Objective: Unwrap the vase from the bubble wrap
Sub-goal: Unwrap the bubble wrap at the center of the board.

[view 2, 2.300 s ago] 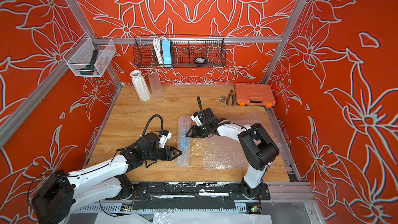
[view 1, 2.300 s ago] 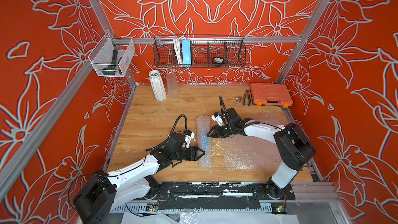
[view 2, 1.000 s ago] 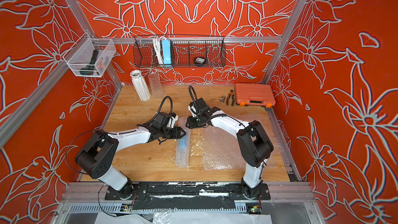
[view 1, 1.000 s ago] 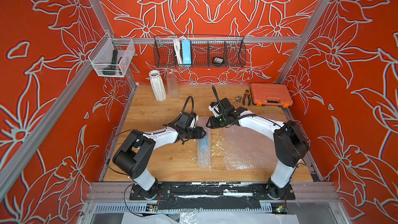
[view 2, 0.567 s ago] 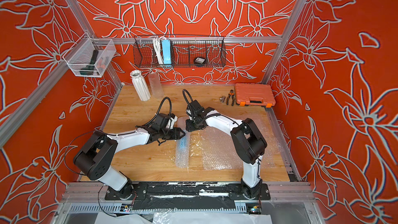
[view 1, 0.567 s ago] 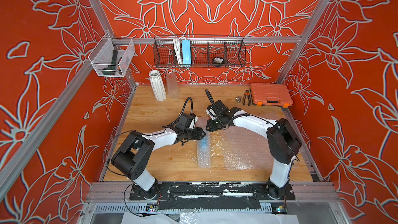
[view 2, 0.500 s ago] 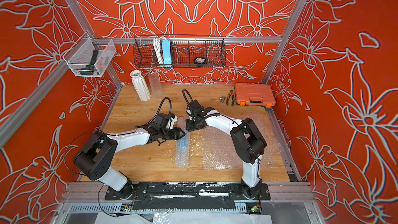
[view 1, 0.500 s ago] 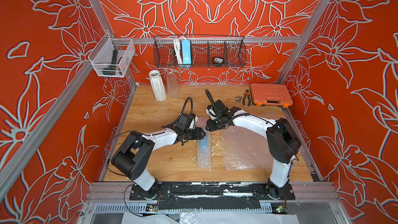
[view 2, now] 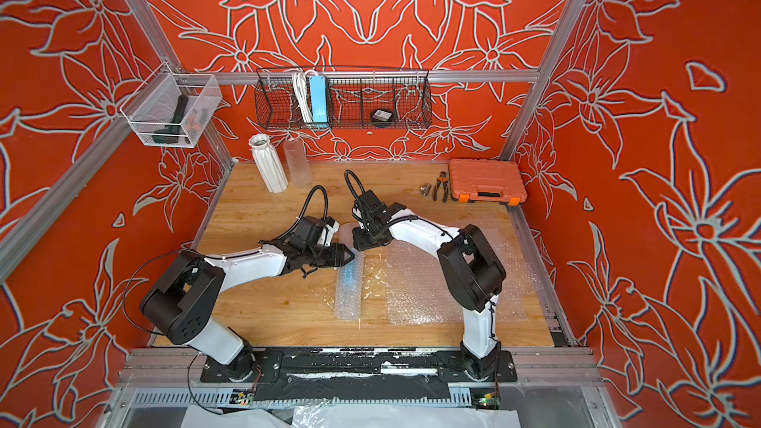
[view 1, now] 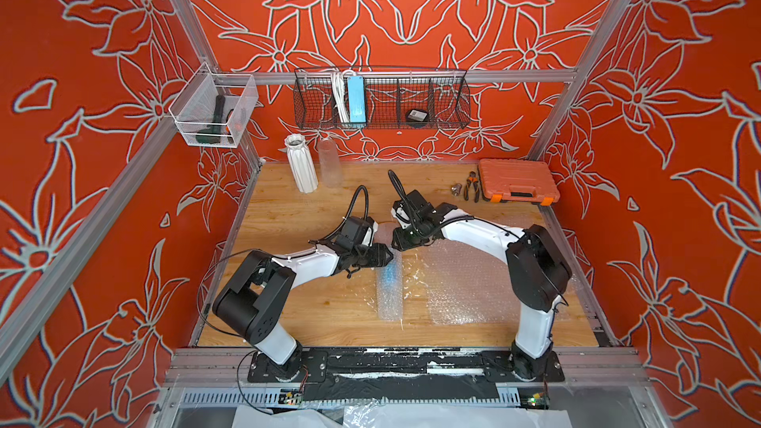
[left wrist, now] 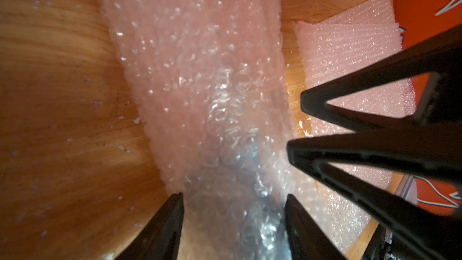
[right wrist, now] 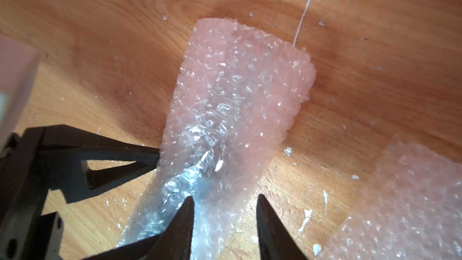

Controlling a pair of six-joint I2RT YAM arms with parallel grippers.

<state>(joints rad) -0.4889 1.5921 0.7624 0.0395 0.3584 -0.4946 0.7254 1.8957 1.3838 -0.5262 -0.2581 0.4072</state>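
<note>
Swung up from the near end over the past two seconds, the left gripper now clasps the rolled bubble wrap across its far half, jaws pressed to both sides. Opposite, the right gripper hangs with jaws parted, one finger resting on the wrap, its partner over bare wood just beside the roll's right edge. Lying near-to-far at the middle of the wooden table, the roll shows a bluish form inside. A flat sheet lies just to its right.
</note>
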